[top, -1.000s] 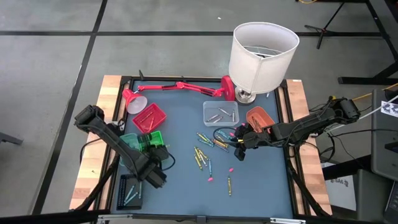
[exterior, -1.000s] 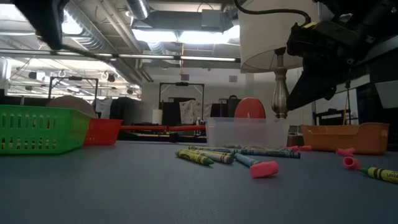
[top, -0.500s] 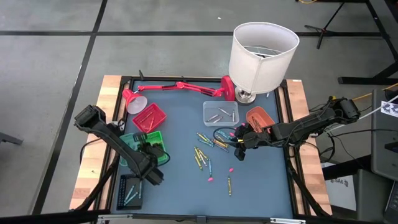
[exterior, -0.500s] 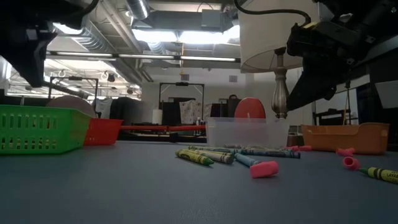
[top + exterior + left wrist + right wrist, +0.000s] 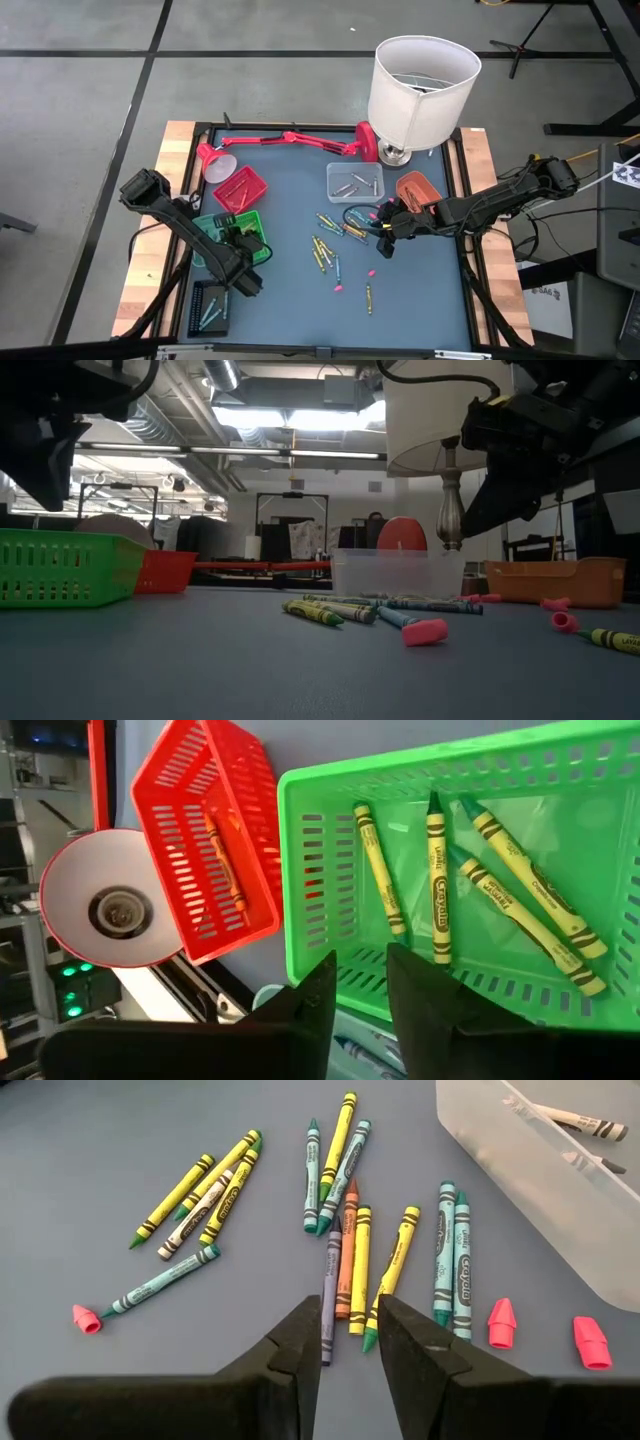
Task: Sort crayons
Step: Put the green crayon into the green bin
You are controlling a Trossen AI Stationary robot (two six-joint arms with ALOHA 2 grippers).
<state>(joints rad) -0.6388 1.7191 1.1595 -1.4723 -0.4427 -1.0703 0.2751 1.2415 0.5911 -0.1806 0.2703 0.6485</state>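
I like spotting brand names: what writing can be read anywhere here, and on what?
"Crayola": on the wrapper of a yellow-wrapped crayon lying in the green basket.
Some of the loose crayons on the table also have a readable "Crayola" label.
No other brand name is readable.

1. The green tray is running off the left wrist view's edge, so its far end is not showing.
2. From above, the left arm is covering much of that tray, hiding the crayons inside.
3. In the low view, the lamp shade is being cut by the top edge.
4. The clear tray is leaving the right wrist view, with its crayons partly cropped.
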